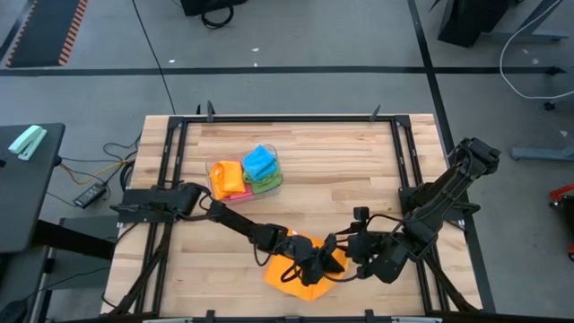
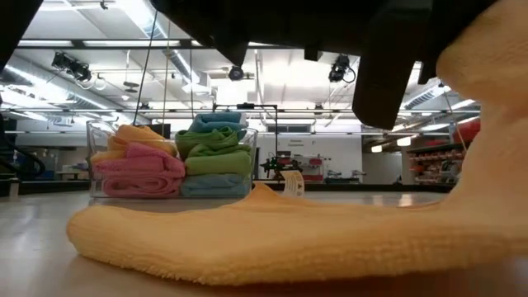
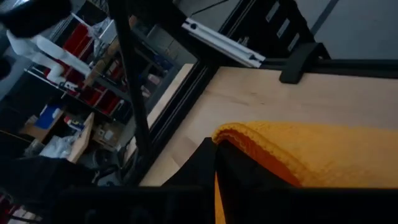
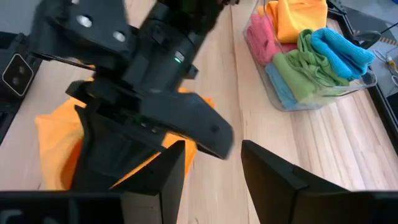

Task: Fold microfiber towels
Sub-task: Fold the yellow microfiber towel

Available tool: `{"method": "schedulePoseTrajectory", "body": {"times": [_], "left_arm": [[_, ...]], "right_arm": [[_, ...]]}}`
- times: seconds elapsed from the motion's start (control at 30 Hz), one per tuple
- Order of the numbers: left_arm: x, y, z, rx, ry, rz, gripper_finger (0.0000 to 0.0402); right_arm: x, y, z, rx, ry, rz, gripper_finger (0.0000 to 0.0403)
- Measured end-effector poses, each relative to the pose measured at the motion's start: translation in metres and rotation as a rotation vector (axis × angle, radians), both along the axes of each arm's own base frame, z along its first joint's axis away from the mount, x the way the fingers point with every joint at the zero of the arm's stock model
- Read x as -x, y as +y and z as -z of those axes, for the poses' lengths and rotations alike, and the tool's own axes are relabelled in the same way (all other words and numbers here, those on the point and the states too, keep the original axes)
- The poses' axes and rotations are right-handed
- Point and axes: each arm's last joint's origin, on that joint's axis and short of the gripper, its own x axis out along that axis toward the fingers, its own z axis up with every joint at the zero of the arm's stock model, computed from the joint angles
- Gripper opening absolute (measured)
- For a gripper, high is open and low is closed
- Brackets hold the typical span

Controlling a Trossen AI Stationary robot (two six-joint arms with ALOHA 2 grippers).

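An orange microfiber towel (image 1: 300,272) lies near the table's front edge, in the middle. My left gripper (image 1: 316,260) reaches over it from the left and is shut on it; in the low view the towel's right part (image 2: 487,124) rises off the table while the rest (image 2: 264,235) lies flat. My right gripper (image 4: 211,168) hovers just to the right of the towel, open, with only bare wood between its fingers. Pink, orange, green and blue towels sit folded in a clear tub (image 1: 245,172). My left gripper (image 3: 216,155) pinches the orange towel between its shut fingers, with a rolled-over edge (image 3: 249,140) of the cloth draped over them. It comes nearly level from the table's left. The held part is lifted; the rest lies slack on the table. One layer or several, I cannot tell.
The clear tub (image 4: 292,99) stands toward the table's far side, left of centre. A dark metal frame (image 1: 287,119) runs around the tabletop. Bare wood (image 1: 350,170) lies between the tub and the right arm.
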Motion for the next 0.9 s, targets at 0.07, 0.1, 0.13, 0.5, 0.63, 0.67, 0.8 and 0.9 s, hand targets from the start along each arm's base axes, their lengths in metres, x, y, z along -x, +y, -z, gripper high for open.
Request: {"method": "schedulePoseTrajectory", "body": {"times": [0.07, 0.1, 0.13, 0.5, 0.63, 0.67, 0.8, 0.9], "left_arm": [[-0.0006, 0.0020, 0.0007, 0.013, 0.013, 0.000, 0.0018], [-0.0005, 0.0021, 0.0013, 0.015, 0.020, 0.000, 0.0023], [-0.0003, 0.0020, 0.0018, 0.015, 0.025, 0.000, 0.0027], [0.0021, -0.0034, 0.0032, 0.036, 0.050, 0.024, 0.0041], [0.0027, -0.0051, 0.0033, 0.037, 0.051, 0.027, 0.0098], [0.0028, -0.0053, 0.0034, 0.037, 0.053, 0.027, 0.0115], [0.0029, -0.0052, 0.0035, 0.054, 0.060, 0.028, 0.0182], [0.0030, -0.0058, 0.0029, 0.085, 0.068, 0.054, 0.0220]], "right_arm": [[0.0001, -0.0001, 0.0001, 0.001, 0.001, 0.000, 0.0166], [0.0000, 0.0000, 0.0000, 0.000, 0.001, 0.000, 0.0166], [0.0000, 0.0000, 0.0000, -0.001, 0.001, 0.000, 0.0166], [0.0001, 0.0001, 0.0002, -0.004, 0.004, -0.001, 0.0166], [-0.0001, 0.0003, 0.0001, -0.006, 0.002, -0.001, 0.0166], [-0.0001, 0.0002, 0.0001, -0.006, 0.002, -0.001, 0.0166], [0.0000, 0.0002, 0.0002, -0.005, 0.002, -0.001, 0.0166], [-0.0001, 0.0002, 0.0003, -0.005, 0.003, -0.001, 0.0166]]}}
